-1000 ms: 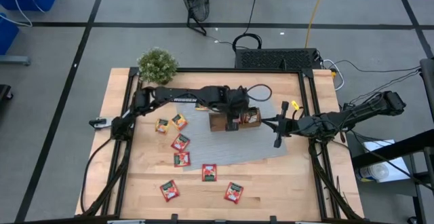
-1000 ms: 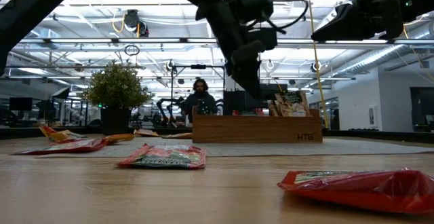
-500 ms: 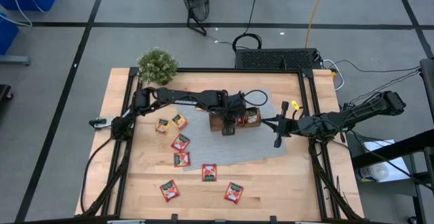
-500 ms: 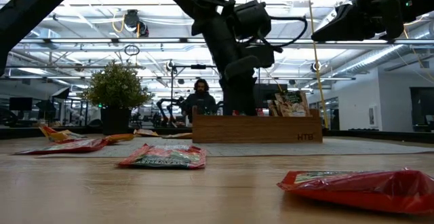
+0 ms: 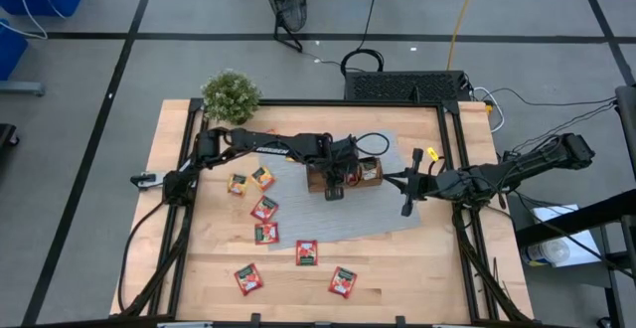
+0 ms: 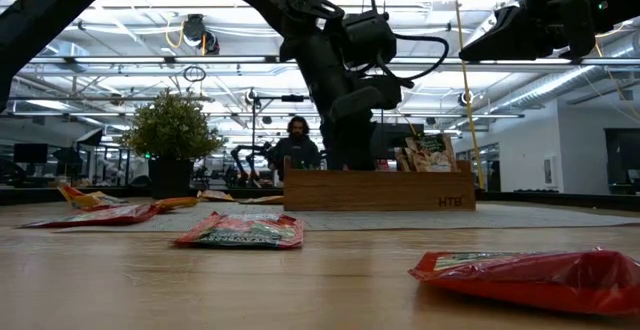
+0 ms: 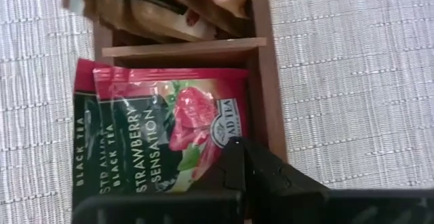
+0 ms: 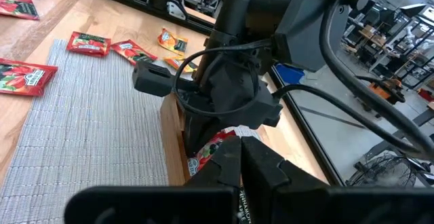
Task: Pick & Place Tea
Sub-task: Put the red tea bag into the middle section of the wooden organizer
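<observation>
We see the left gripper [image 5: 335, 191] down over the wooden tray [image 5: 316, 179] with jaws closed, red tea sachets [image 7: 163, 136] standing in the tray's middle compartment, more sachets [image 5: 265, 233] scattered on the counter [image 5: 417, 258], right gripper [image 5: 405, 207] beside the tray, jaws closed.

Left tool [image 5: 336, 191] and red sachets [image 7: 163, 139] in the tray's [image 5: 316, 181] middle compartment.

Wooden table [image 5: 417, 258] under grey mat [image 5: 397, 204], sachets [image 5: 264, 208]
</observation>
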`<move>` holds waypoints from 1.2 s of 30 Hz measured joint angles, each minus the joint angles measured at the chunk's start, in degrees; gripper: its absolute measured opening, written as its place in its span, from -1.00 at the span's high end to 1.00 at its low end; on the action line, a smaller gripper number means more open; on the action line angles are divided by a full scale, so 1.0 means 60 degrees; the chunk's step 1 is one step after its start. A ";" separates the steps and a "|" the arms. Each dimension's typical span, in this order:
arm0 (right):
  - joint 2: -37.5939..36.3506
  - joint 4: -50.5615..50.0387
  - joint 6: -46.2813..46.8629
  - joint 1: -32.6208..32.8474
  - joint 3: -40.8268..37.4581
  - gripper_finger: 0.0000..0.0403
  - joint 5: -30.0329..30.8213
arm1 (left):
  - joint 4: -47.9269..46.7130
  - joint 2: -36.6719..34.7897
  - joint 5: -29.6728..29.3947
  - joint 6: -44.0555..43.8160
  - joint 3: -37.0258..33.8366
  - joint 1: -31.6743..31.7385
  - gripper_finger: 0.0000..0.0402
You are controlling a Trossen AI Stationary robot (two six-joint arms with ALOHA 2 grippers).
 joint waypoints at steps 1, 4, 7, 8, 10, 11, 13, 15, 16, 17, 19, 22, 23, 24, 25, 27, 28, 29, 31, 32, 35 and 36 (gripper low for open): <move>0.0000 0.0000 0.0000 0.0004 0.0000 1.00 0.0000 | 0.0000 0.0000 0.0024 -0.0023 0.0000 0.0018 1.00; 0.0000 0.0000 0.0000 0.0000 0.0000 1.00 0.0000 | -0.0004 0.0000 0.0307 -0.0194 0.0000 0.0057 1.00; 0.0000 0.0000 -0.0004 0.0001 0.0000 1.00 0.0000 | 0.0000 0.0000 0.0666 -0.0338 0.0000 0.0059 1.00; 0.0000 0.0000 -0.0007 0.0003 0.0000 1.00 0.0000 | -0.0004 0.0000 0.0815 -0.0424 0.0000 0.0062 1.00; 0.0000 0.0000 -0.0007 0.0003 0.0000 1.00 0.0000 | -0.0011 0.0000 0.1095 -0.0497 0.0000 0.0080 1.00; 0.0000 0.0000 -0.0011 0.0003 0.0000 1.00 0.0000 | -0.0017 0.0000 0.1175 -0.0515 0.0000 0.0092 1.00; 0.0000 0.0004 -0.0011 0.0001 0.0000 1.00 0.0000 | -0.0025 0.0000 0.1186 -0.0585 0.0000 0.0121 1.00; 0.0000 0.0000 -0.0005 0.0004 0.0000 1.00 0.0000 | -0.0025 0.0000 0.1155 -0.0650 0.0000 0.0167 1.00; 0.0000 0.0004 -0.0007 0.0001 0.0000 1.00 0.0000 | -0.0025 0.0000 0.1155 -0.0655 0.0000 0.0183 1.00; 0.0000 0.0004 -0.0004 0.0000 0.0000 1.00 0.0000 | -0.0026 0.0000 0.1150 -0.0655 0.0000 0.0195 1.00; 0.0000 0.0003 -0.0004 0.0000 0.0000 1.00 0.0000 | -0.0047 0.0000 0.1124 -0.0665 0.0000 0.0230 1.00; 0.0000 0.0004 -0.0007 0.0000 0.0002 1.00 0.0000 | -0.0058 0.0086 0.1122 -0.0697 0.0009 0.0285 1.00; 0.0000 0.0004 -0.0007 0.0002 0.0004 1.00 0.0000 | -0.0074 0.0128 0.1144 -0.0721 0.0011 0.0305 1.00; 0.0001 0.0000 -0.0007 0.0000 0.0004 1.00 -0.0004 | -0.0127 0.0183 0.1199 -0.0752 0.0011 0.0332 1.00; 0.0000 0.0000 -0.0004 0.0003 0.0004 1.00 -0.0003 | -0.0101 0.0314 0.1250 -0.0804 0.0015 0.0352 1.00; 0.0004 0.0007 -0.0004 0.0004 0.0004 1.00 -0.0004 | -0.0102 0.0448 0.1448 -0.0917 0.0029 0.0398 1.00; 0.0004 0.0004 -0.0005 0.0002 0.0004 1.00 -0.0004 | -0.0131 0.0560 0.1546 -0.0920 0.0033 0.0422 1.00; 0.0000 0.0017 -0.0004 0.0000 0.0004 1.00 0.0000 | -0.0049 0.0685 0.1605 -0.0920 0.0061 0.0433 1.00; 0.0004 0.0006 -0.0004 0.0003 0.0013 1.00 -0.0004 | -0.0065 0.0709 0.1756 -0.0981 0.0062 0.0447 1.00; -0.0003 0.0002 -0.0004 0.0004 0.0014 1.00 -0.0004 | -0.0084 0.0710 0.1698 -0.0981 0.0058 0.0437 1.00; 0.0002 -0.0005 -0.0004 0.0004 0.0015 1.00 -0.0004 | -0.0005 0.0654 0.1247 -0.1025 0.0056 0.0381 1.00; 0.0000 0.0003 -0.0004 0.0004 0.0015 1.00 -0.0004 | -0.0086 0.0585 0.1022 -0.1096 0.0068 0.0337 1.00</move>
